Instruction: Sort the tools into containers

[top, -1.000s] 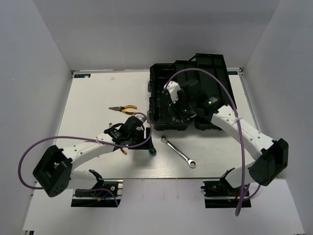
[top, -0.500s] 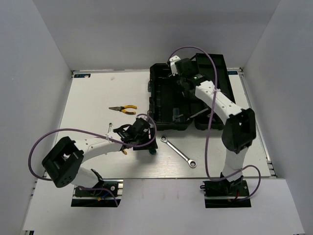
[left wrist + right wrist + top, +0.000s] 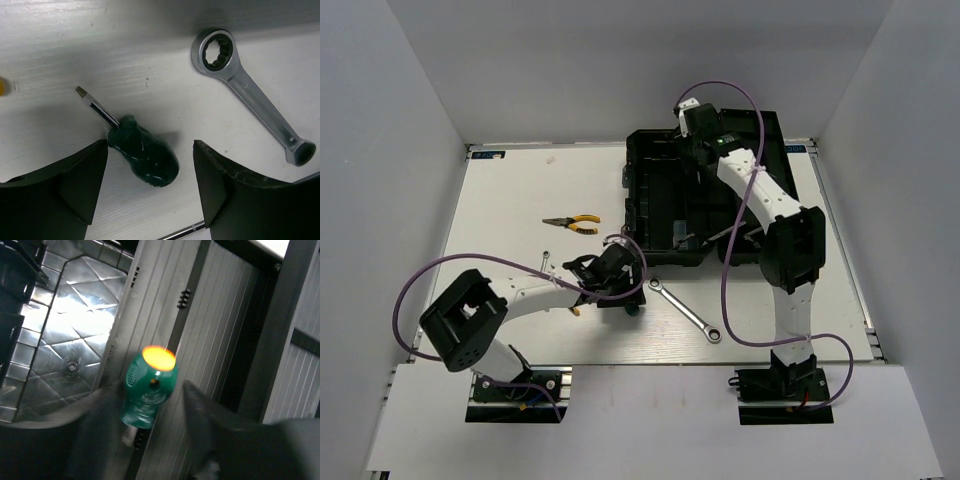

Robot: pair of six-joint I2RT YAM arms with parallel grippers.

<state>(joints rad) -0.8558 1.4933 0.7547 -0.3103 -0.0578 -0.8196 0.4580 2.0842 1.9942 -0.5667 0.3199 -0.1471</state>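
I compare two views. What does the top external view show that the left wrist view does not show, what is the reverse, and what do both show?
Only the top external view: the black toolbox, the yellow-handled pliers, and the right arm stretched over the toolbox.
Only the left wrist view: the screwdriver's flat tip, and the open left gripper with one finger on each side of the handle.
Both: the green-handled screwdriver, the long wrench and the white table.

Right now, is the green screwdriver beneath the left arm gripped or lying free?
Free: the green screwdriver lies on the table, both open fingers clear of its handle.
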